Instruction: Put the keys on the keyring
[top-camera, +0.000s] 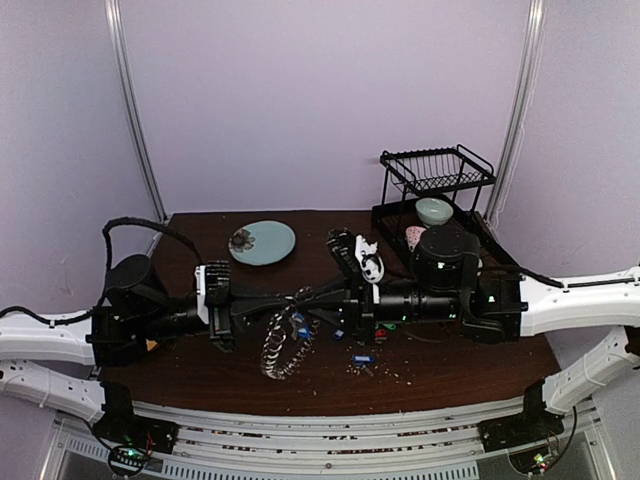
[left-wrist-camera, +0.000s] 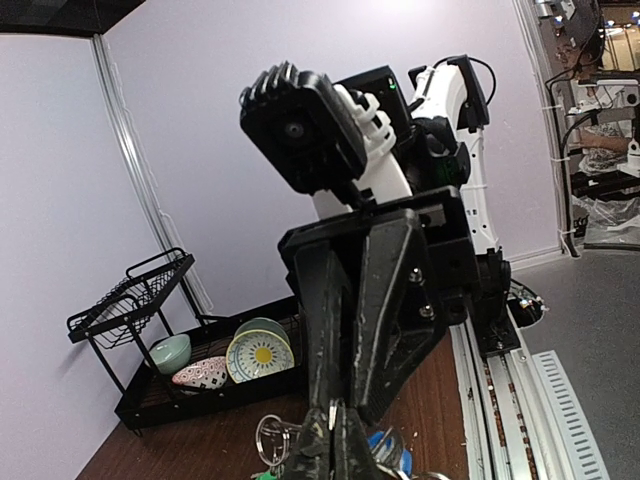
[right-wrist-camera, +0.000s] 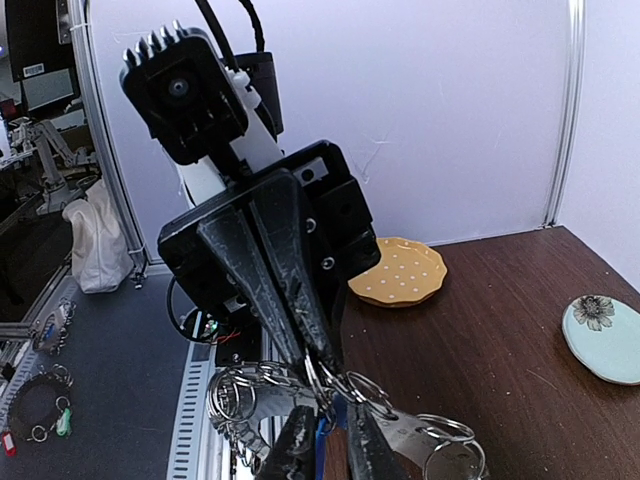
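Over the table's middle my two grippers meet tip to tip. My left gripper (top-camera: 293, 300) (left-wrist-camera: 333, 425) is shut on the thin wire of the keyring (top-camera: 280, 352) (right-wrist-camera: 235, 395), which hangs below it, fringed with silvery split rings. My right gripper (top-camera: 312, 312) (right-wrist-camera: 333, 440) stands narrowly open right at that spot. A blue-tagged key (right-wrist-camera: 325, 440) hangs in the gap between its fingers, and small split rings crowd around the tips. More loose keys (top-camera: 362, 358) with coloured tags lie on the dark table to the right of the ring.
A black dish rack (top-camera: 435, 180) holding bowls stands at the back right. A pale blue plate (top-camera: 263, 242) lies at the back centre, and a yellow dotted plate (right-wrist-camera: 400, 272) shows in the right wrist view. A white camera mount (top-camera: 370, 262) sits on the right arm.
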